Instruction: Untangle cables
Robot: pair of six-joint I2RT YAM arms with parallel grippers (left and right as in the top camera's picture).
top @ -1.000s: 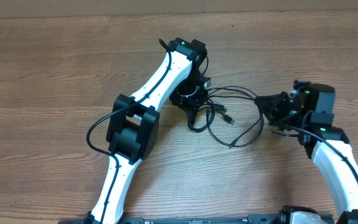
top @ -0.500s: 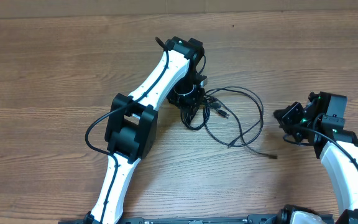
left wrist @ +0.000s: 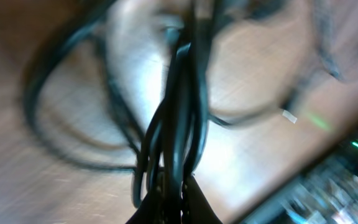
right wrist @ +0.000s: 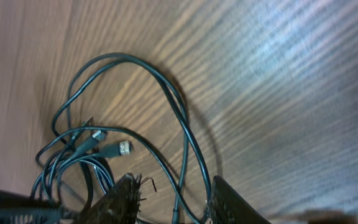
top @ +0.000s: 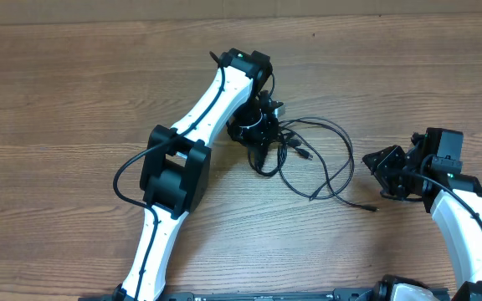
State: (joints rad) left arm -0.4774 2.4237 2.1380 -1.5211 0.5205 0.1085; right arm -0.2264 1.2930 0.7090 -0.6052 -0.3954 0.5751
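The cables (top: 316, 163) lay mid-frame on the worktop (top: 74, 92), stretched left to right. The left gripper (top: 258, 138) had its jaws clamped on the tangle's left end; the right gripper (top: 373, 163), jaws partly apart and gripping nothing, sat just right of the loops.

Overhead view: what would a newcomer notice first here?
Black cables sprawl in loose loops in the middle of the bare wooden table. The left gripper is clamped on the knotted bundle at the loops' left edge, and its wrist view shows the strands bunched tight. The right gripper sits just right of the loops, jaws apart, with a loose plug end lying on the wood below it.
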